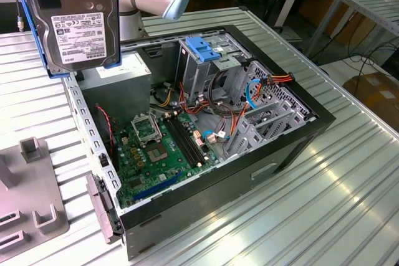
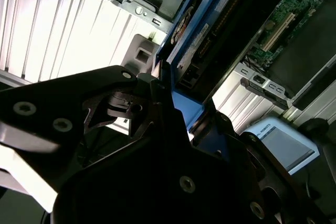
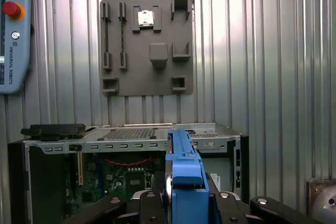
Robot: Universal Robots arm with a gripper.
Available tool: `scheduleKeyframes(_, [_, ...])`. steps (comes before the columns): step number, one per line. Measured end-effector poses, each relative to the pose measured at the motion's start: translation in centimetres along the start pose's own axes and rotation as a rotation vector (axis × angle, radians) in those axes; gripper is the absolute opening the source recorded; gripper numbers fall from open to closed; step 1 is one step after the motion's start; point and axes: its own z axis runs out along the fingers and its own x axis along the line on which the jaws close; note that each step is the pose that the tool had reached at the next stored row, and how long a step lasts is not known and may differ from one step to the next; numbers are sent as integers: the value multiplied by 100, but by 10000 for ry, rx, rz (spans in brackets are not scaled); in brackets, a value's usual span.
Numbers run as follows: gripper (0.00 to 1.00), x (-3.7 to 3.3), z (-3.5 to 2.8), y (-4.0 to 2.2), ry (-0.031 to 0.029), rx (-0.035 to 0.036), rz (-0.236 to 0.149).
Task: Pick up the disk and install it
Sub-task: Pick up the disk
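— Exterior view: where's the disk (image 1: 78,20)?
— Aloft, ten o'clock from the open computer case (image 1: 293,144): silver, white label, blue bracket.
— Gripper (image 3: 185,204)?
— Clamped on its flat faces. Metal cage (image 1: 201,60) and cables (image 1: 277,80) crowd the case.

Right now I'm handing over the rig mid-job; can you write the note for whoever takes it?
The gripper is shut on the disk, on its flat faces.
The disk hangs in the air, clear of the open computer case, at the exterior view's upper left.
Done: pickup.
Left: install; the disk is not yet in the case, where the drive cage stands.
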Motion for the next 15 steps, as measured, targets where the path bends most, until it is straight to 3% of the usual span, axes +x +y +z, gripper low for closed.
scheduleKeyframes(5, [37,9,9,-83,10,0,6])
scheduleKeyframes(15, [37,39,21,-190,14,1,15])
